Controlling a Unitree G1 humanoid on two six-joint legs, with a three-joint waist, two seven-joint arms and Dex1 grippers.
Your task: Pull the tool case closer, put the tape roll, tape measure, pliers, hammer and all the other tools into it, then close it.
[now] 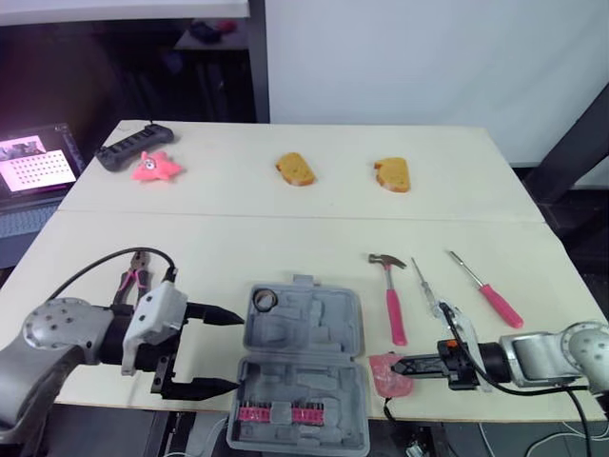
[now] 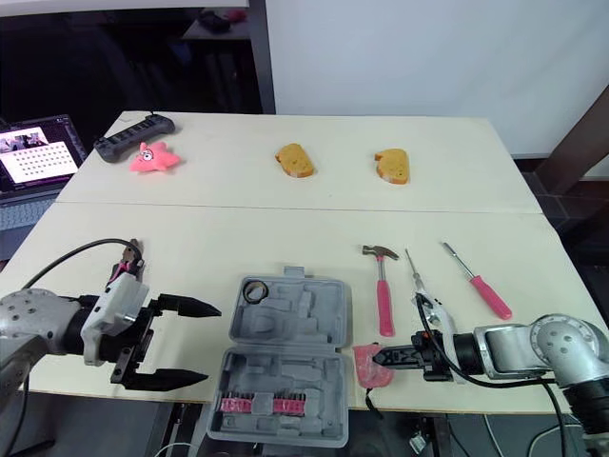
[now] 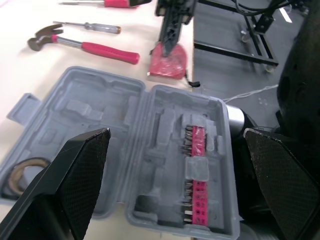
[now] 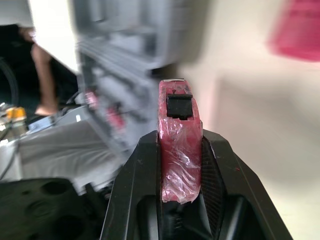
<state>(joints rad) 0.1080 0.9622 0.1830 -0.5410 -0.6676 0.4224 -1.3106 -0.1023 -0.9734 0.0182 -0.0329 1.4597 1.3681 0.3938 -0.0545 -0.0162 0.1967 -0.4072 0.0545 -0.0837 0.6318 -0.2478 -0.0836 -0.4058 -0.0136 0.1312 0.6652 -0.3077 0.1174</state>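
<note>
A cream counter point(image 1: 285, 238) stands before a white wall.

In the head view, the open grey plastic tool case point(image 1: 304, 362) lies at the counter's 6 o'clock edge, with a dark tape roll point(image 1: 264, 301) in its 11 o'clock pocket. At the case's 3 o'clock, the right gripper point(image 1: 395, 366) is clamped on the red film-wrapped tape measure point(image 1: 383, 374), low and just beside the case. The pink-handled steel hammer point(image 1: 392, 303) lies at 12 o'clock of it. The left gripper point(image 1: 238, 350) hangs spread wide and empty at the case's 9 o'clock, with red-handled pliers point(image 1: 133, 278) beyond it.

In the left wrist view, the case shows moulded pockets and a row of red bits point(image 3: 196, 175).

In the right wrist view, the tape measure sits pinched between both fingers.

The tape measure should rise clear of the case wall, travel toward 9 o'clock, and settle flat in a fitting pocket before release. The case's near half seems to overhang the edge, so pressing there may tip it.

No brand or writing is readable.
</note>
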